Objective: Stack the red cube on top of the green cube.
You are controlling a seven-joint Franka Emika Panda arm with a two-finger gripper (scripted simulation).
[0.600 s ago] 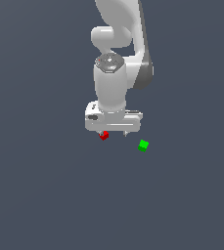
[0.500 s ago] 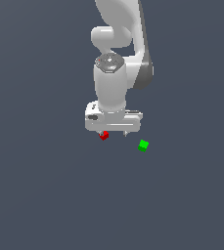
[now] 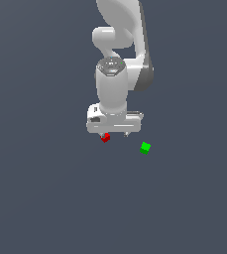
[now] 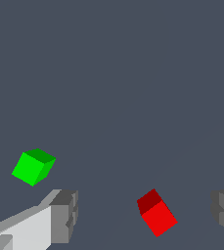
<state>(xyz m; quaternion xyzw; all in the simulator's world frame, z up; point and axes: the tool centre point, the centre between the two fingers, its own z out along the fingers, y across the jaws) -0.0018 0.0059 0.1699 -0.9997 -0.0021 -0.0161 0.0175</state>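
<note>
while the gripper (image 4: 145,217) gapes wide around the red cube (image 4: 156,213), the green cube (image 4: 33,166) sits apart; no writing shows.

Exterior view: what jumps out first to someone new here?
The white Panda arm dominates, reaching down the middle of a bare dark floor. Its gripper hangs open over the tiny red cube, which the wrist view shows between the fingers. The green cube sits apart toward the exterior view's right.
</note>
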